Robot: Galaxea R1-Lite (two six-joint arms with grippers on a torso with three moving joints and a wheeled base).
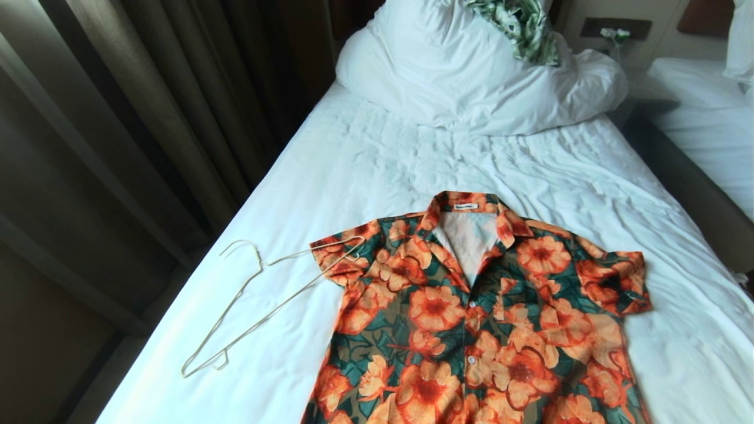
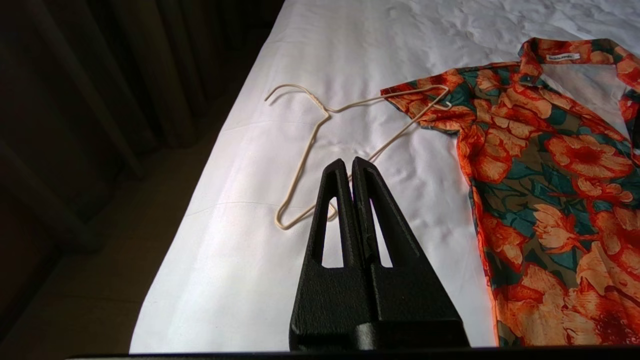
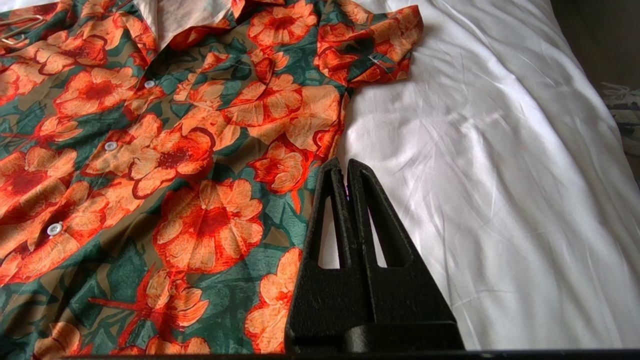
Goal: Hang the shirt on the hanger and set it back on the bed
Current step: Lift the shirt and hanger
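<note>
From my head camera I see the bed (image 1: 377,153) with its wrinkly white sheet. The shirt (image 1: 471,312) lies flat on it, front up, collar pointing to 12 o'clock, buttoned partway with the pale inside showing at the neck. The hanger (image 1: 265,303) lies on the sheet at the shirt's 9 o'clock — one end rests on the shirt's sleeve, the hook points to 11 o'clock. A puffy white duvet (image 1: 471,76) sits at 12 o'clock, with a green leafy cloth (image 1: 521,26) on top. Dark curtains (image 1: 147,118) hang at 9 o'clock. None of my arms show here.

From my left wrist camera, the left gripper (image 2: 351,162) hangs over the sheet, its fingers pressed together and holding nothing. The hanger (image 2: 320,150) lies just past its tips.

From my right wrist camera, the right gripper (image 3: 345,164) is pinched closed too — empty, above the shirt's (image 3: 175,175) edge.
</note>
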